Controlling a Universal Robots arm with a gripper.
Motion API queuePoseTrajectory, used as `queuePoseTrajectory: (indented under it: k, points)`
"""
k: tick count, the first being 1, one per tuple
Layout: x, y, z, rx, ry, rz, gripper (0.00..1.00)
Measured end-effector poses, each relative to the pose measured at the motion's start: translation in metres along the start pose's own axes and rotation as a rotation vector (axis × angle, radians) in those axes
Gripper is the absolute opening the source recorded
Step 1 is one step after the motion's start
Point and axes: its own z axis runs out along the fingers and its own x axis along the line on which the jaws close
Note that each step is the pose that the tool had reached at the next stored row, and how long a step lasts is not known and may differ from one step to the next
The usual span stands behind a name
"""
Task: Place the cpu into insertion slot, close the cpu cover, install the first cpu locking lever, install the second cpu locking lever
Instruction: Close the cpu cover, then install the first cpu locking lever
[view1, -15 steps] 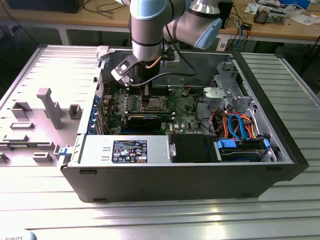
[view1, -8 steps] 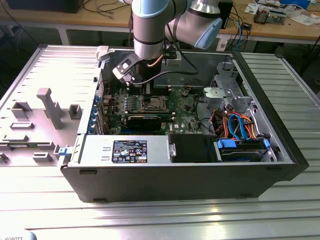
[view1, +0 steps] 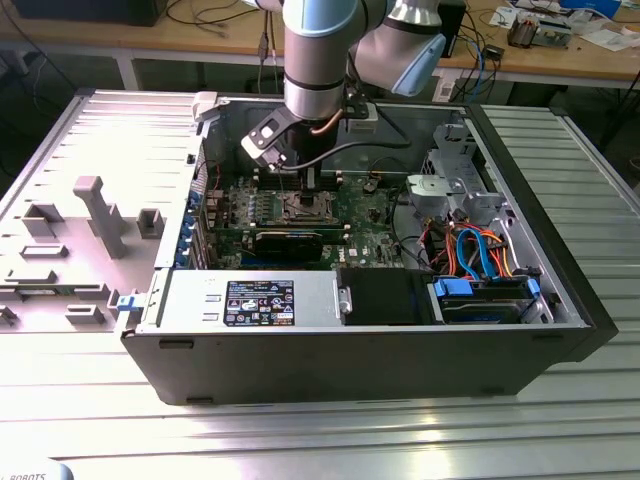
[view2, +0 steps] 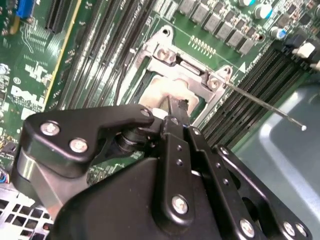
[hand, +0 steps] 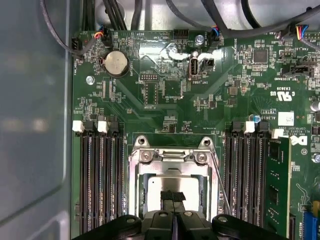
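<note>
The pincer (hand: 173, 196), pressed together, has its tip at the silver cpu (hand: 170, 182) lying in the insertion slot (hand: 145, 192), framed by the cpu cover (hand: 172, 156). A thin locking lever (view2: 260, 103) sticks out free; in the exterior view an expansion card (view1: 290, 240) lies at the slot's six o'clock

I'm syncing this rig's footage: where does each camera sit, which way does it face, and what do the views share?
Exterior view: off the arm, above the open computer case, looking down into it; the arm and its gripper reach to the insertion slot.
First wrist view: on the wrist, facing squarely down on the green board; the gripper sits over the insertion slot.
Second wrist view: on the wrist, slanting past the gripper's black body toward the insertion slot.
Shared: both wrist views show the gripper over the insertion slot.
</note>
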Motion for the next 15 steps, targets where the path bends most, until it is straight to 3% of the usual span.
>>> queuePoseTrajectory:
  k: [12, 15]
  points:
    - [0.0000, 0.0022, -0.0001, 0.0000, 0.0000, 0.000, 0.11]
    - [0.0001, 0.0021, -0.0044, 0.0000, 0.0000, 0.000, 0.11]
